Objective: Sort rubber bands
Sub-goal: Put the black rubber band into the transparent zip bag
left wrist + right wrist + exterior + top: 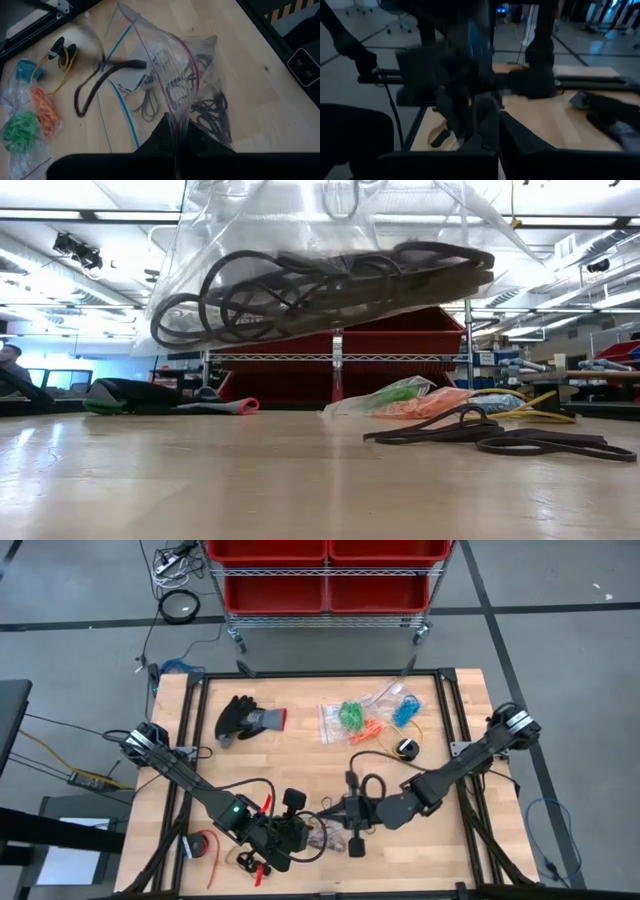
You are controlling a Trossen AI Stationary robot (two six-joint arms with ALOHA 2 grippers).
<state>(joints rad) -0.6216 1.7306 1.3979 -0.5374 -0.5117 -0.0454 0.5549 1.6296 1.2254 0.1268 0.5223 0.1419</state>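
The left claw (177, 145) sits at the table's (300, 755) 7 o'clock, clamped on the edge of a clear bag (185, 75) of black rubber bands (320, 280), held off the table. At 5 o'clock the right claw (345, 812) meets the bag; its fingers are shut. At 1 o'clock lie green (350, 715), orange (368, 727) and blue (405, 710) bagged bands.

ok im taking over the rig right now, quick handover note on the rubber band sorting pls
Left gripper: shut on the clear bag of black rubber bands, held off the table.
Right gripper: beside that bag; fingers shut.
Done: green, orange and blue bands sit in bags at the far side.
Left: a few black bands lie loose on the table; bag them.
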